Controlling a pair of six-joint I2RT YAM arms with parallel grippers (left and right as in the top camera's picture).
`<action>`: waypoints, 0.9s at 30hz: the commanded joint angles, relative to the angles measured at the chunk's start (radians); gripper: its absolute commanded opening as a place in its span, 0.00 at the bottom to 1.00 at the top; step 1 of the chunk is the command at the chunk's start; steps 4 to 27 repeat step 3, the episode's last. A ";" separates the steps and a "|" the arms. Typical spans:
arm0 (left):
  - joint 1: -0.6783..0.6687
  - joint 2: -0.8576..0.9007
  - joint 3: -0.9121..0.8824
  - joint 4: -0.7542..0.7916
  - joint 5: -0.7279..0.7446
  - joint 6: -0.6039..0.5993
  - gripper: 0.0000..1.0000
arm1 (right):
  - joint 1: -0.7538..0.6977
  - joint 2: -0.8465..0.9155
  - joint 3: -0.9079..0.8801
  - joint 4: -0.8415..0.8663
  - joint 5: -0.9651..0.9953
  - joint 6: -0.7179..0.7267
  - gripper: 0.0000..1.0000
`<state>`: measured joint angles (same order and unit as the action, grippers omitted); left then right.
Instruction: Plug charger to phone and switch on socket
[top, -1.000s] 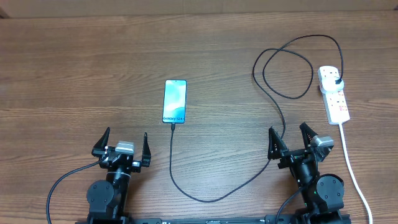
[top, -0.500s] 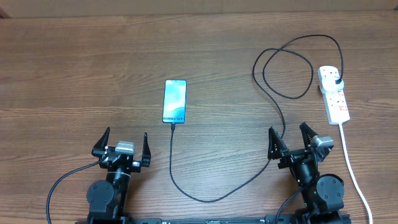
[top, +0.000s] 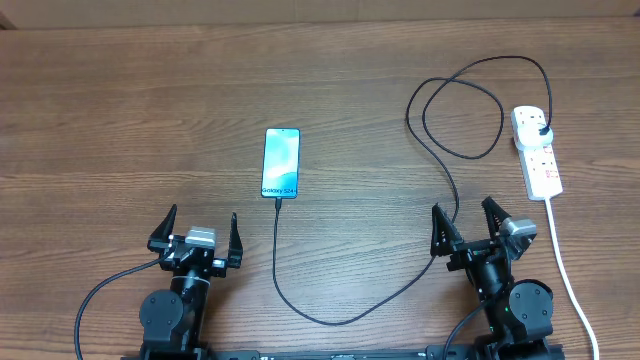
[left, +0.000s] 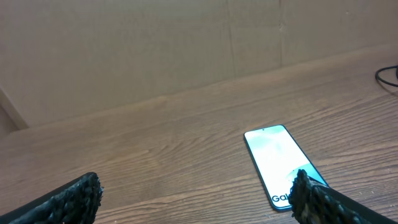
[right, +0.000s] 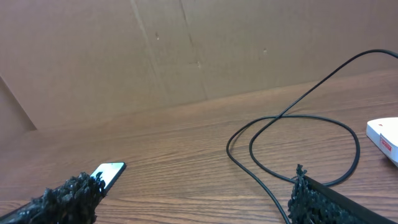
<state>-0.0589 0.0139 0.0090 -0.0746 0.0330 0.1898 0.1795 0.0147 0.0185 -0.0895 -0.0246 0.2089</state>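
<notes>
The phone (top: 281, 163) lies flat mid-table, its blue-teal screen up, and shows in the left wrist view (left: 277, 158) and the right wrist view (right: 111, 172). The black charger cable (top: 335, 318) runs from the phone's near end, curves along the front, loops at the back right (right: 292, 124), and its plug head (top: 541, 130) sits in the white socket strip (top: 537, 152). My left gripper (top: 195, 232) is open and empty near the front edge, left of the phone. My right gripper (top: 468, 227) is open and empty, the cable passing by its left finger.
The strip's thick white cord (top: 565, 270) runs down the right side past my right arm. A brown cardboard wall (left: 155, 43) stands along the table's far edge.
</notes>
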 joint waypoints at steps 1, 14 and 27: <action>0.001 -0.010 -0.004 0.000 0.015 -0.011 1.00 | 0.008 -0.012 -0.010 0.006 0.008 -0.001 1.00; 0.001 -0.010 -0.004 0.000 0.015 -0.011 1.00 | 0.008 -0.012 -0.010 0.006 0.008 -0.001 1.00; 0.001 -0.010 -0.004 0.000 0.015 -0.011 1.00 | 0.008 -0.012 -0.010 0.006 0.008 -0.001 1.00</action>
